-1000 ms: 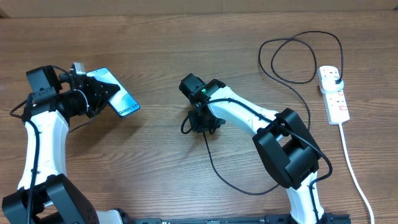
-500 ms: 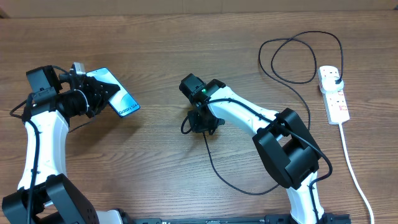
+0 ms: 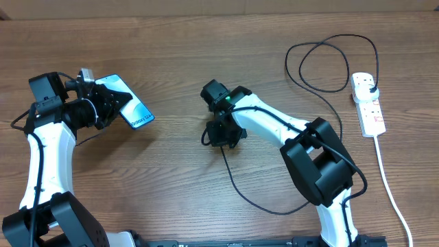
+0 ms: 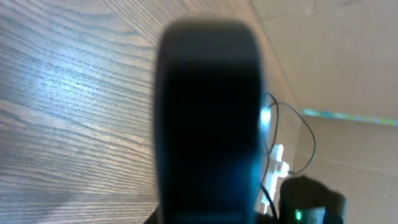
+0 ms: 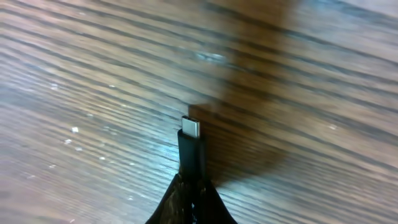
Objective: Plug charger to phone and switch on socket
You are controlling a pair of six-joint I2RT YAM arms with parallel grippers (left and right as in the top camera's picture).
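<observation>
The charger [image 3: 236, 185] shows its connector tip [image 5: 191, 128] jutting from our right fingers [image 5: 189, 200], pressed tight on the cable over the table [image 3: 171, 192]. The phone [image 3: 130, 104], pinched by our left fingers [image 3: 104, 110], lies well apart to the left. Its long axis slants, free end toward the tip. We judge the 2 arms must close that gap.

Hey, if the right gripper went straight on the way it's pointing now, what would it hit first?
Probably the wooden table. The right gripper holds the charger tip-forward, and only bare wood shows ahead of it; how near is unclear.
</observation>
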